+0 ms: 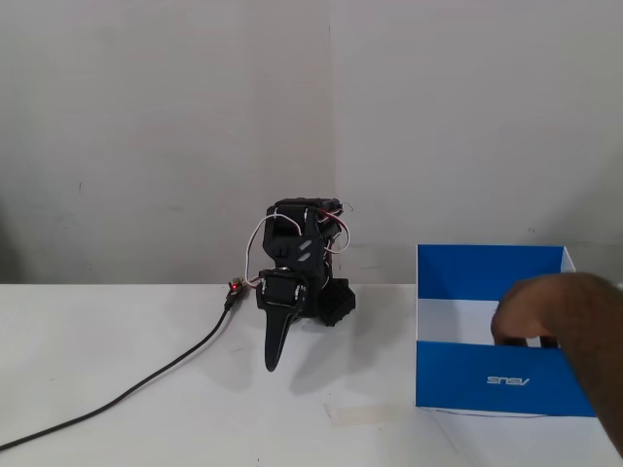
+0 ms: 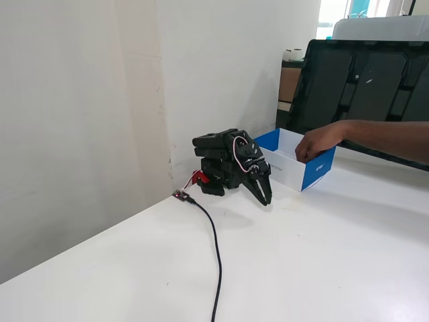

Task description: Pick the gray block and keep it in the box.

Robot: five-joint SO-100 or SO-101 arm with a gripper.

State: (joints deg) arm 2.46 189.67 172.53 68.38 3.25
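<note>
1. Lettering stands out in white on the blue front wall of the box [image 1: 458, 375]; it is upside down and appears to read "ASUS". In a fixed view the same box [image 2: 316, 172] shows a small white mark on its blue side, too small to read.
2. The box is open-topped, blue and white both outside and inside, and sits on the white table [image 1: 146, 428] to the right of the arm in both fixed views.
3. A person's hand [image 1: 531, 313] reaches down into the box from the right; in a fixed view the hand [image 2: 314, 141] sits over the box's far corner.
4. The gray block is not visible; whether it lies under the hand inside the box cannot be told.
5. The gripper [image 1: 274, 358] points down at the table beside the folded black arm [image 2: 224, 161], its jaws pressed together with nothing between them.
6. A black cable [image 2: 218, 258] runs from the arm's base across the tabletop toward the camera.
7. Behind the table is a plain pale wall [image 1: 165, 126]; in a fixed view a dark tray-like panel [image 2: 375, 94] leans at the far end.
</note>
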